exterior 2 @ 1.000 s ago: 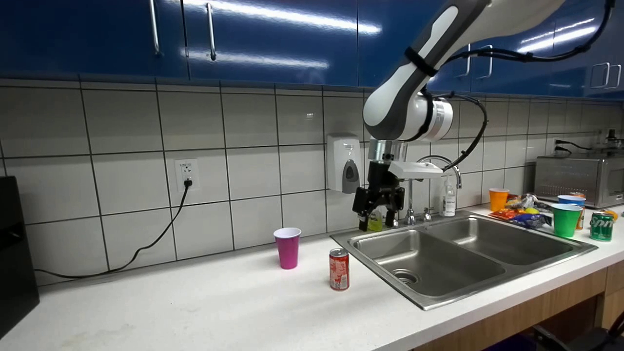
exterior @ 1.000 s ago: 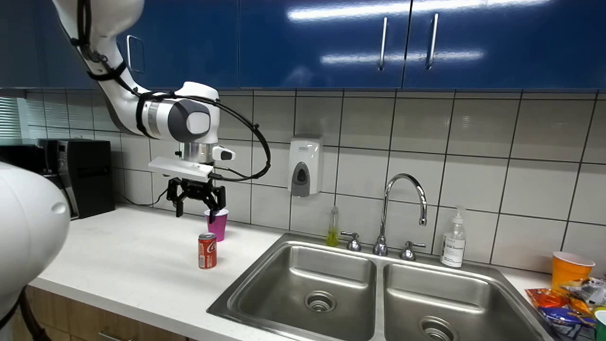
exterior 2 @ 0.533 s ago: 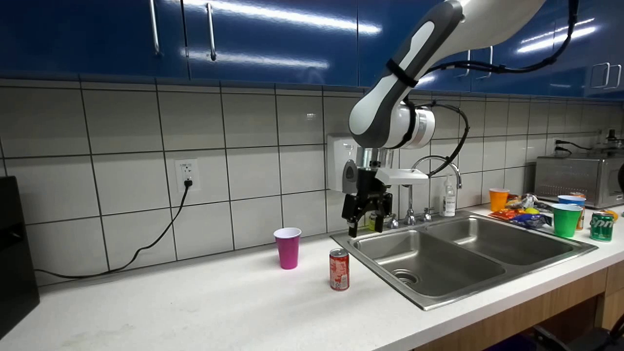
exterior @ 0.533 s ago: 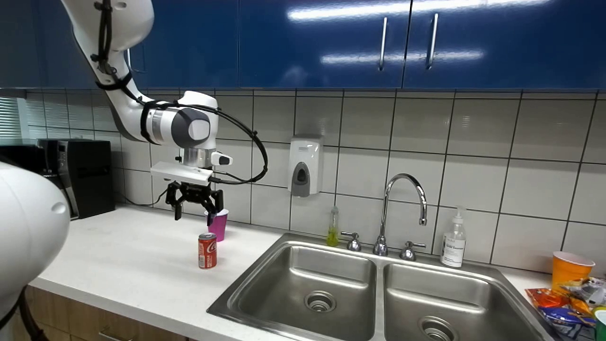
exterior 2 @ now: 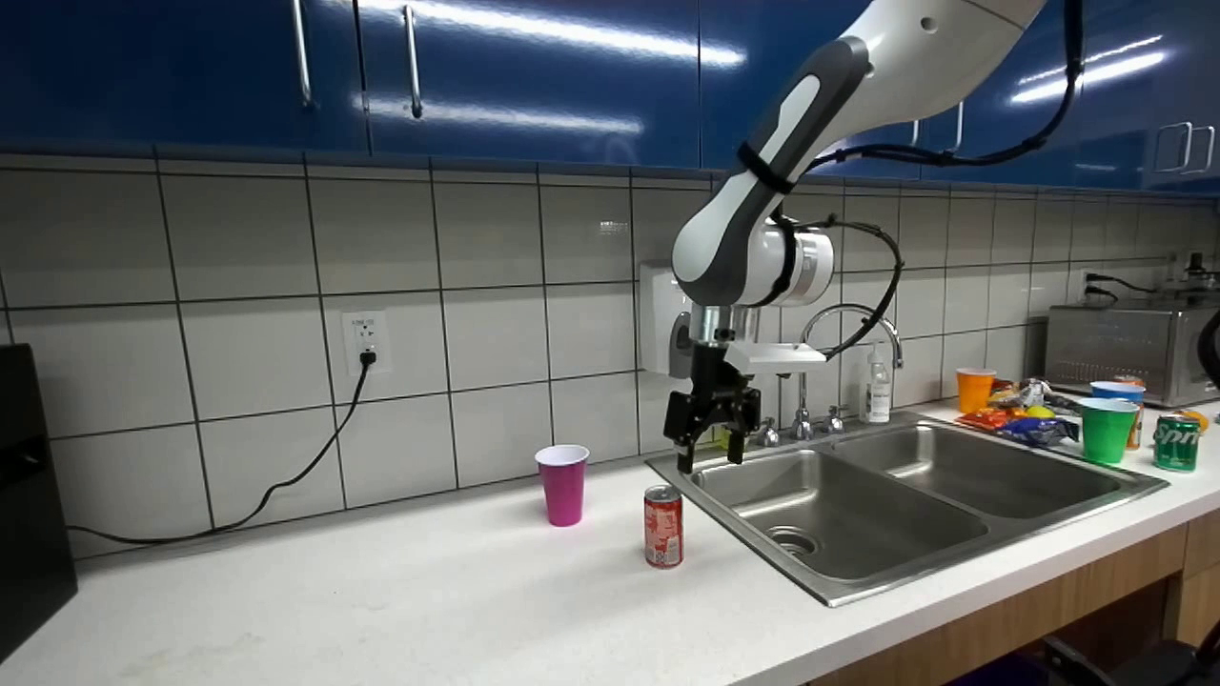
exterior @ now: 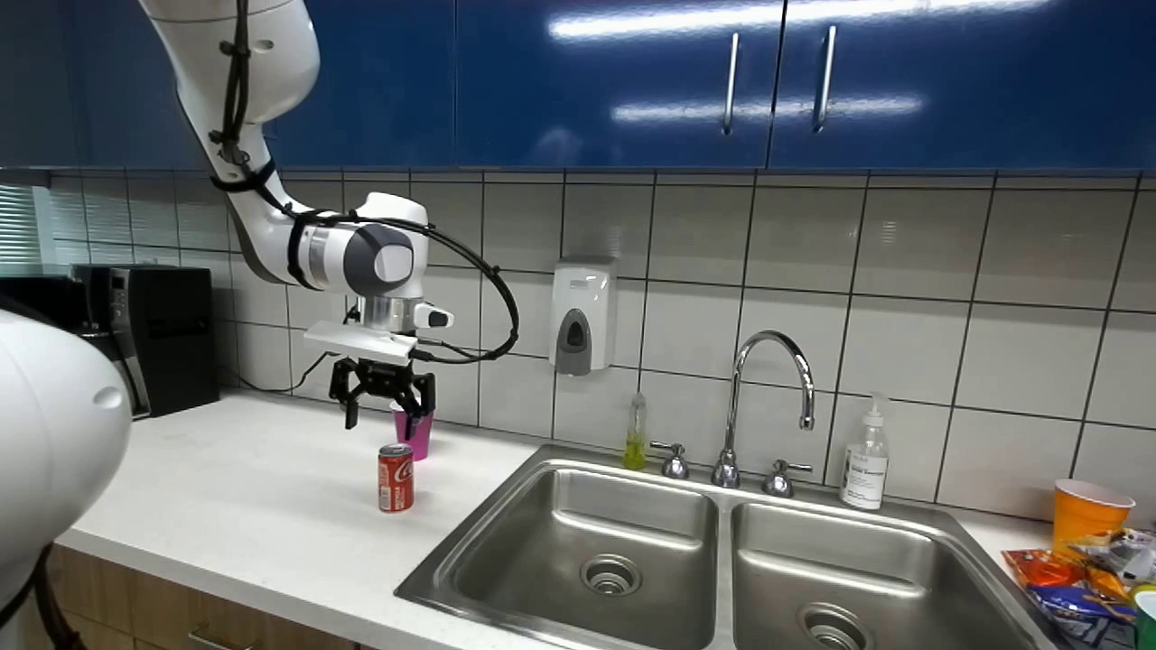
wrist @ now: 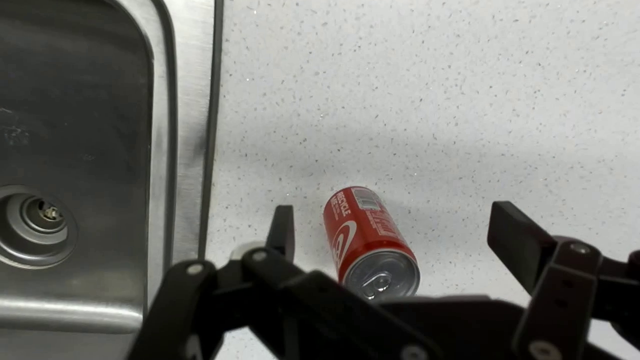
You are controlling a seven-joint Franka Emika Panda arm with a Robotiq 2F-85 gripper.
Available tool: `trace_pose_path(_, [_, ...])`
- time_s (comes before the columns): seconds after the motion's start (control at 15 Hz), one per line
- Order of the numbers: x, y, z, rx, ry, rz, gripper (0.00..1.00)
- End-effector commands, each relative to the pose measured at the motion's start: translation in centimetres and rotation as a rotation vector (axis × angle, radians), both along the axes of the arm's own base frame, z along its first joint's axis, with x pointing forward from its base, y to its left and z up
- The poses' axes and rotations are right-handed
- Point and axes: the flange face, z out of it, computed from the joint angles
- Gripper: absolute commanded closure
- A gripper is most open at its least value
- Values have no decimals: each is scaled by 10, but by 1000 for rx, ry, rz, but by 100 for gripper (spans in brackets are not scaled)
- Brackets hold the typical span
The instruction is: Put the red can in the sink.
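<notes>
The red can (exterior: 396,480) stands upright on the white counter, left of the sink, and shows in both exterior views (exterior 2: 663,529). In the wrist view the red can (wrist: 362,225) lies between the two spread fingers, nearer the left one, its silvery top partly hidden by the gripper's body. My gripper (exterior: 381,424) is open and empty, and hangs above the can without touching it; it also shows in the other views (exterior 2: 710,462) (wrist: 393,222). The steel double-basin sink (exterior: 725,578) is right of the can; its rim (wrist: 192,125) is at the left of the wrist view.
A pink cup (exterior 2: 562,488) stands behind the can near the tiled wall. A chrome faucet (exterior: 736,406), a soap bottle (exterior: 865,460) and a yellow-green bottle (exterior: 635,438) stand at the sink's back. An orange cup (exterior: 1088,515) and snack bags (exterior: 1075,600) are at the far right.
My gripper has moved down and closer to the can, shifting left in an exterior view. It has stayed open. The can and the other objects have not moved.
</notes>
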Motion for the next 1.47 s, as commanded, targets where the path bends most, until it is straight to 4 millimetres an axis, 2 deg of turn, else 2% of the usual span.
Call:
trace_pose_path(0.0, [16,1,-3,1,-15,17,0])
trace_pose_path(0.73, [48,12,-15,-10,-38,44,0])
trace_pose_path(1.4, [55,35,-27,-13,-25,91,0])
